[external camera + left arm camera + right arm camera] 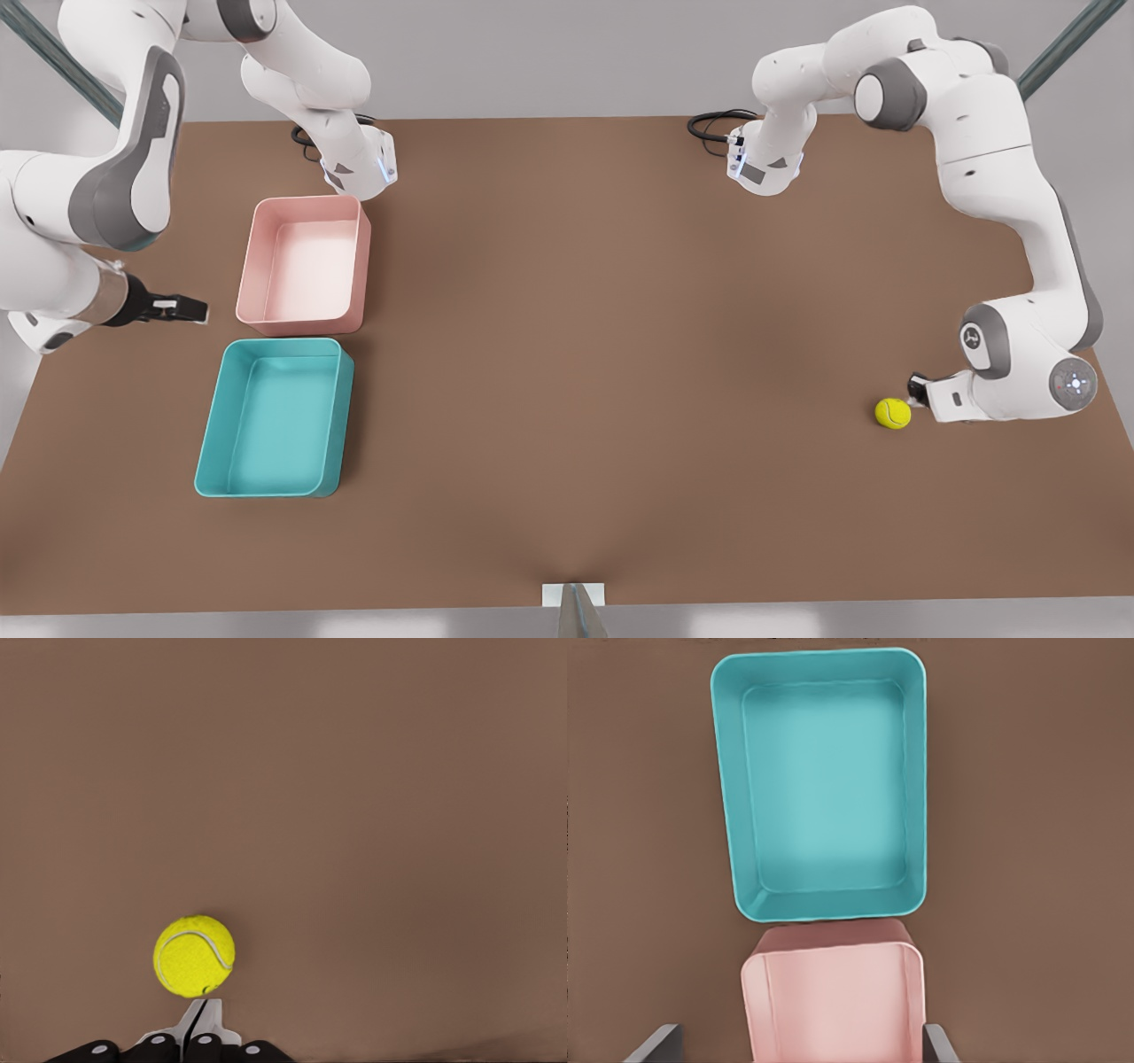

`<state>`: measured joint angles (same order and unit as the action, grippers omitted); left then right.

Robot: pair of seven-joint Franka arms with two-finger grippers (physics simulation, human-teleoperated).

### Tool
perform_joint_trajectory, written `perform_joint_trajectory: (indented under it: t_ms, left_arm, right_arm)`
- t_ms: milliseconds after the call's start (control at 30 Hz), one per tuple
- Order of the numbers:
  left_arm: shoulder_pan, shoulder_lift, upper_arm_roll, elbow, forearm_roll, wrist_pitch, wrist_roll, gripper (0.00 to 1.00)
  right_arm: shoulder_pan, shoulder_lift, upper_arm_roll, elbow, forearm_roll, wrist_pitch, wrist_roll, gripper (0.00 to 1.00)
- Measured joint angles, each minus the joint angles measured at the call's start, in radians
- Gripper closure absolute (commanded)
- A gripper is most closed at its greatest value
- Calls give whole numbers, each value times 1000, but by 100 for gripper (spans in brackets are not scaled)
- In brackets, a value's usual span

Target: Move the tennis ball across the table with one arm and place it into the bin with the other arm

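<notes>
The tennis ball (pixel 893 413) lies on the brown table (pixel 620 354) near the front view's right edge. My left gripper (pixel 918 388) is low beside it, on the side nearer that edge. In the left wrist view the left gripper (pixel 203 1014) is shut, its tips right at the tennis ball (pixel 194 956) and nothing between them. The teal bin (pixel 215 425) stands at the front view's left. My right gripper (pixel 188 309) waits above the table just left of the bins. Seen from its wrist, the right gripper (pixel 797 1047) is open, with the bin (pixel 732 815) beyond it.
A pale pink bin (pixel 252 257) stands right behind the teal one, their short sides almost touching; the right wrist view has the pink bin (pixel 757 1010) nearest. A wide stretch of bare tabletop separates the ball from the bins. A small white bracket (pixel 574 595) sits at the table's front edge.
</notes>
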<state>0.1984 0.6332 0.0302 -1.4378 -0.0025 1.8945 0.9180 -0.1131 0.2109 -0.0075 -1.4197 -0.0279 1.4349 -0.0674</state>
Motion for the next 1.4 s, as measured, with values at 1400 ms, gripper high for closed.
perform_joint_trajectory:
  t_ms: [1400]
  left_arm:
    - [-168,117,35,-202,179,432,961,79]
  right_arm:
    - [17,-99,4,-16,37,16,-3,0]
